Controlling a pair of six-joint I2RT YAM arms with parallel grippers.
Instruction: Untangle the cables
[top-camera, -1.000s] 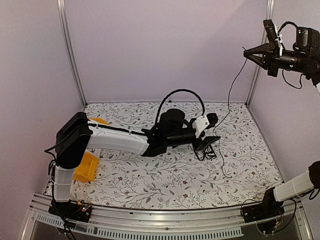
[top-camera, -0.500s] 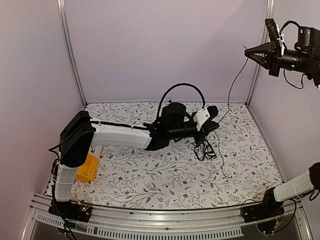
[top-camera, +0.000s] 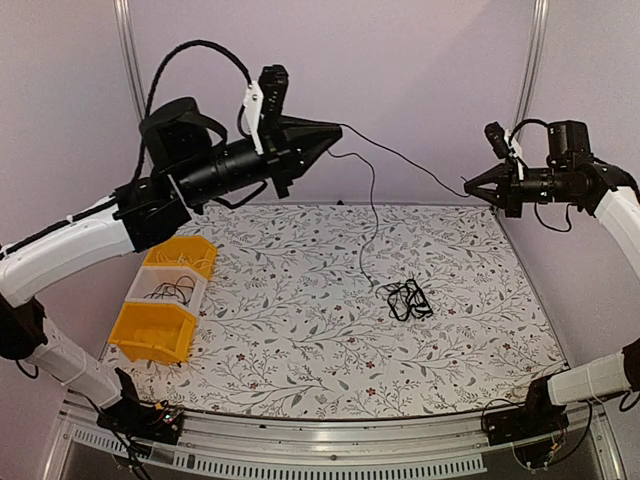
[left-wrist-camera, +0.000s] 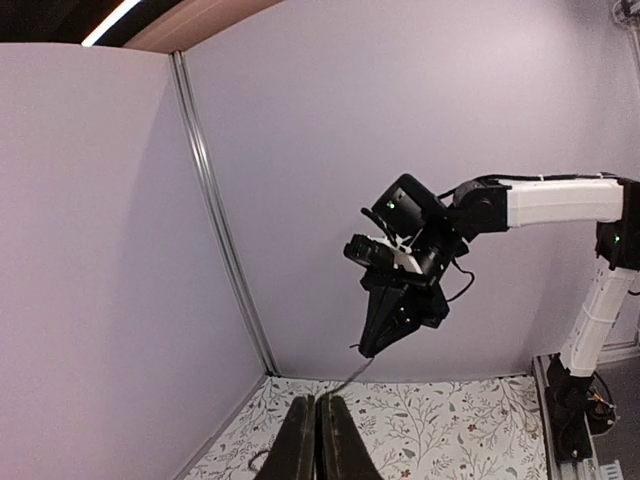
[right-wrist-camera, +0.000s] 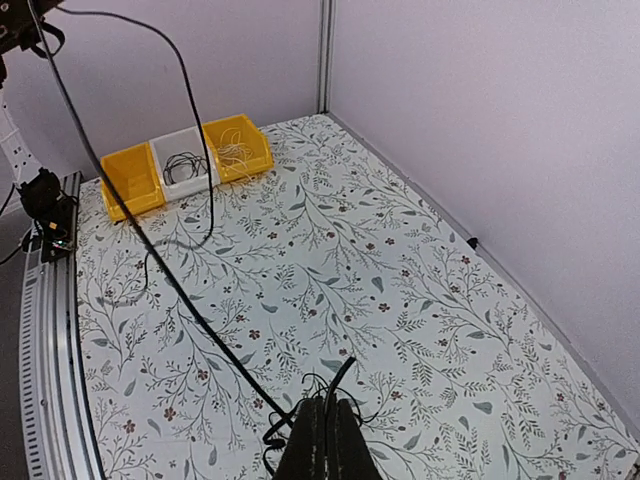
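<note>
One thin black cable (top-camera: 405, 160) runs through the air between my two grippers. My left gripper (top-camera: 335, 128) is raised high at the left and shut on it partway along; in the left wrist view the pads (left-wrist-camera: 300, 430) press together with the cable (left-wrist-camera: 345, 380) running off toward the right gripper (left-wrist-camera: 365, 350). My right gripper (top-camera: 468, 190) is shut on one end, a short stub poking past its tips (right-wrist-camera: 327, 405). A loose strand (top-camera: 374, 210) hangs down to the mat. The remaining cables (top-camera: 408, 298) lie in a small tangled bundle (right-wrist-camera: 272, 438) on the mat.
A row of bins sits at the left edge: yellow (top-camera: 190, 252), white (top-camera: 165, 288) holding thin wires, and yellow (top-camera: 150, 330). The floral mat (top-camera: 300, 340) is walled by purple panels with metal posts (top-camera: 125, 60). The aluminium rail (top-camera: 320, 445) runs along the front.
My left gripper shut above the bundle, then rose up and to the left, pulling the cable along. My right gripper came down and inward, still shut.
</note>
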